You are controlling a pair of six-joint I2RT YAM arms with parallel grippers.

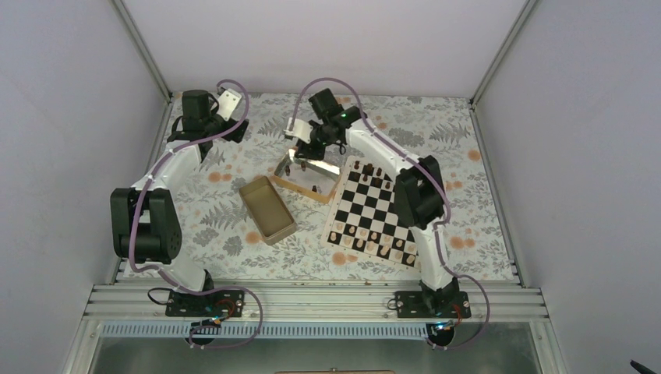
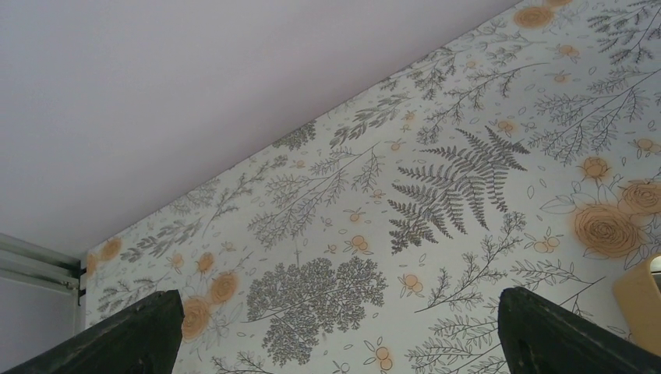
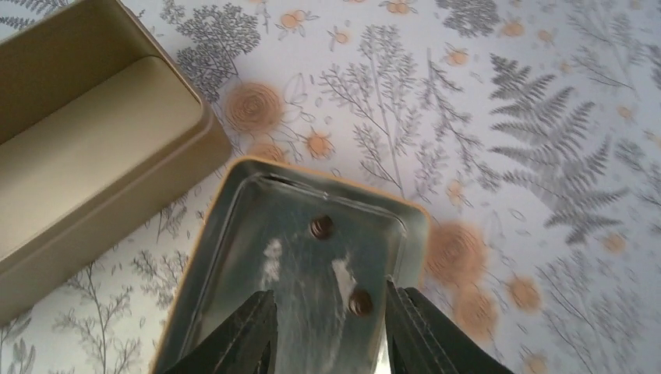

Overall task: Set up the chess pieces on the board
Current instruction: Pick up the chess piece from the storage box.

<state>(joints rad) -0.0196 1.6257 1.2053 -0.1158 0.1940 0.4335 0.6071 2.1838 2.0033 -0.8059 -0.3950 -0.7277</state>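
Floral counter carries the chessboard nearest me on the right, with dark chess pieces along its far row. Beyond it, my right gripper hangs open over a shiny tin holding three brown pieces. Farthest back, my left gripper gapes wide.

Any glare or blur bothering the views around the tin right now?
Right wrist: white glare streaks inside the tin, but the two dark pieces in view read clearly; the cloth at far right is slightly soft. Top: the tin mirrors light, pieces tiny. Left wrist: even light, sharp cloth pattern.
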